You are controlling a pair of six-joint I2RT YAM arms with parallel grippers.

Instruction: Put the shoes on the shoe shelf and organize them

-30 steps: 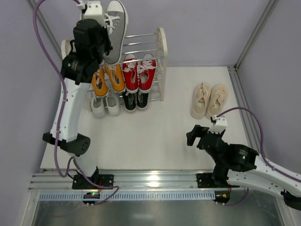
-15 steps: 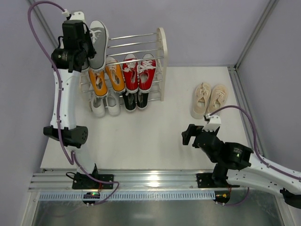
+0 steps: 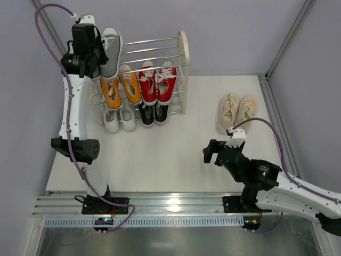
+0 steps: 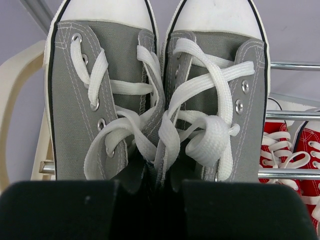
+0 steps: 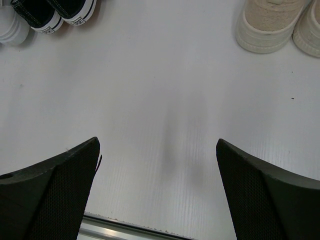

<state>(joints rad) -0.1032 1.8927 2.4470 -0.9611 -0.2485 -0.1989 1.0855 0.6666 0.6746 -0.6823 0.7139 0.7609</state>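
My left gripper (image 3: pixel 98 53) is shut on the inner sides of the grey pair (image 3: pixel 111 52) and holds it over the top left of the shoe shelf (image 3: pixel 169 64). In the left wrist view the grey pair (image 4: pixel 160 85) fills the frame, toes away, with my fingers (image 4: pixel 157 175) pinched between the two shoes. I cannot tell whether the pair rests on the rods. Orange (image 3: pixel 121 88) and red (image 3: pixel 158 81) pairs sit on the middle tier, white (image 3: pixel 118 118) and black (image 3: pixel 153 113) pairs below. The beige pair (image 3: pixel 237 113) lies on the table at right. My right gripper (image 3: pixel 210 152) is open and empty above bare table (image 5: pixel 157 155).
The shelf's cream end frame (image 4: pixel 20 100) is just left of the grey pair, silver rods (image 4: pixel 292 65) and red shoes (image 4: pixel 287 150) to its right. The right wrist view shows black heels (image 5: pixel 55 12) and beige heels (image 5: pixel 270 22). Walls enclose the table.
My left arm has swung left with the grey pair, from the shelf's top middle to its top left end. My right gripper has drifted slightly left, still open.
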